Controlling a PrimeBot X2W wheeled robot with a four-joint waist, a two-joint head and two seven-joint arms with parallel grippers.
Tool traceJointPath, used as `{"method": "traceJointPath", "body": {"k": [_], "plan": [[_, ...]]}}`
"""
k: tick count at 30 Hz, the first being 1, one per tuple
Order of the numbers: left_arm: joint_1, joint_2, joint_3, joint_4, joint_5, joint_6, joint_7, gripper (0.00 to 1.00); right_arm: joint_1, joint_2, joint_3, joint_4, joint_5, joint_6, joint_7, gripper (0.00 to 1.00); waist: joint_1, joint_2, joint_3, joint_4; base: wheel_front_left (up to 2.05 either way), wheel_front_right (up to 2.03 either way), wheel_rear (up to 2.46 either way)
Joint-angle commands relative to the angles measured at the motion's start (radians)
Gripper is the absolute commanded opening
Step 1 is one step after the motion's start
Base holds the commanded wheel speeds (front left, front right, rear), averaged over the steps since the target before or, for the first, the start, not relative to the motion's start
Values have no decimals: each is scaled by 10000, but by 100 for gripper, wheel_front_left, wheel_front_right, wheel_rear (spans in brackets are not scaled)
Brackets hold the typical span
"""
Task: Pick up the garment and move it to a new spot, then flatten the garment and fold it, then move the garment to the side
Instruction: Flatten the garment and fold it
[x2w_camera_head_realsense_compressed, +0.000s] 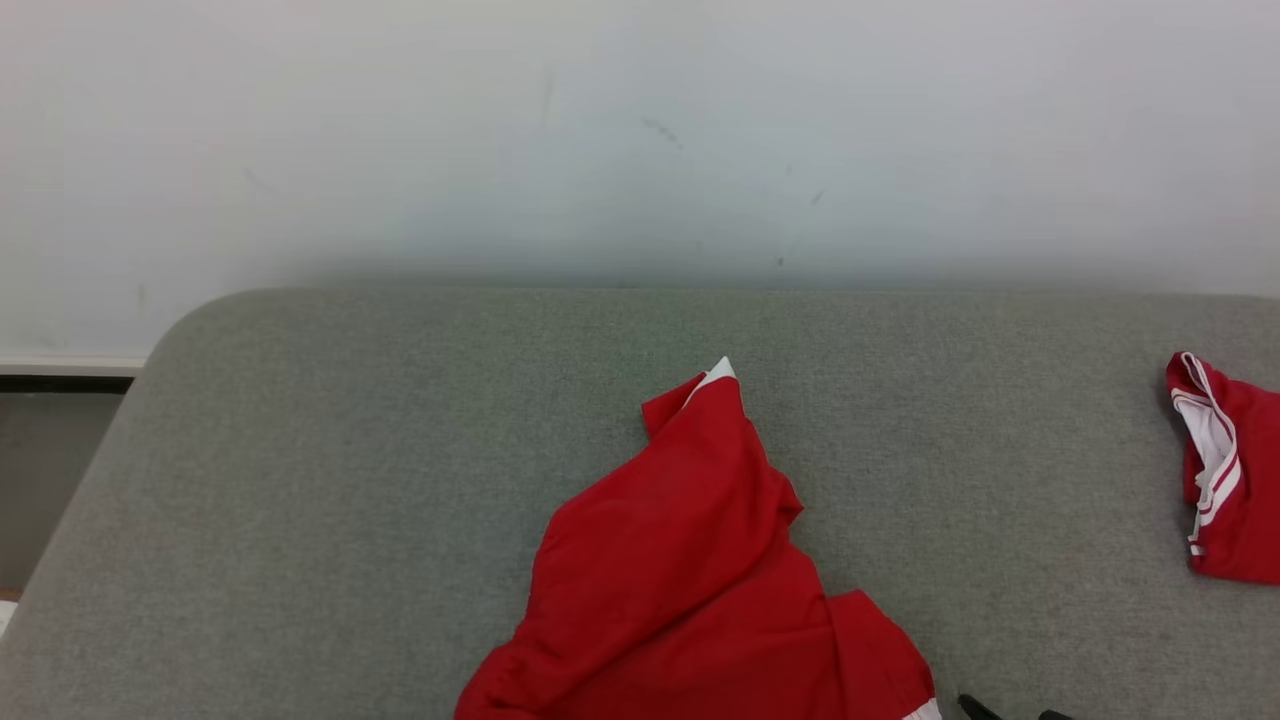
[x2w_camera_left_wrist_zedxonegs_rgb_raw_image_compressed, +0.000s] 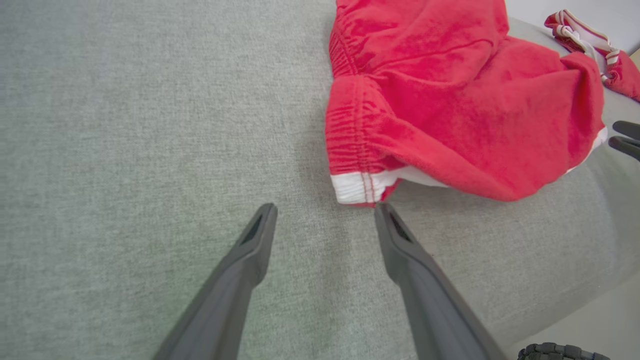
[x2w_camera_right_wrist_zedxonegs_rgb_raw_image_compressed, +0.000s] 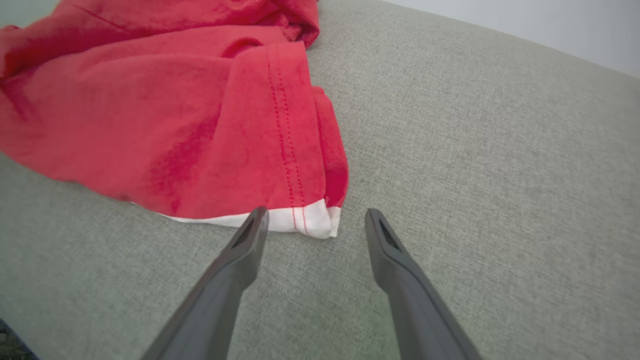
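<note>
Red garment (x2w_camera_head_realsense_compressed: 690, 560) crumpled on grey fabric surface (x2w_camera_head_realsense_compressed: 300, 450), by near edge, long axis running away from me. My left pincer (x2w_camera_left_wrist_zedxonegs_rgb_raw_image_compressed: 325, 205) wide, waistband corner just ahead-right. My right pincer (x2w_camera_right_wrist_zedxonegs_rgb_raw_image_compressed: 316, 212) wide, hem corner between fingertips, nearer.

Bare room (lab-like), grey cushion (x2w_camera_head_realsense_compressed: 350, 450), scuffed wall (x2w_camera_head_realsense_compressed: 640, 130)
</note>
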Motion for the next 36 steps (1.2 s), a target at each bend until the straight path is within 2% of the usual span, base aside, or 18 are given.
{"method": "traceJointPath", "body": {"k": [1,18,31,34,35,36], "plan": [[-158,88,-44,84,-108,13,-72,100,-147,7,38,130,-56,-24,-35,100,0,0,72,20,0,0,0],[-1262,549,-1717,321,-1212,12,-470,100,-856,208,326,1050,79,-24,-421,100,0,0,500,25,0,0,0],[-1788,770,-2407,-67,-1816,12,-548,100,-1128,344,807,1620,293,-24,-249,100,0,0,653,-14,0,0,0],[-1942,719,-2581,-114,-1873,11,-543,71,-1295,400,1071,1894,415,-22,48,100,0,0,702,-17,0,0,0],[-2002,697,-2645,-135,-1875,11,-544,51,-1366,445,1185,1952,505,-19,113,100,0,0,719,-12,0,0,0],[-2047,683,-2704,-147,-1879,11,-544,43,-1404,519,1312,1994,638,-7,211,97,0,0,732,-2,0,0,0]]}}
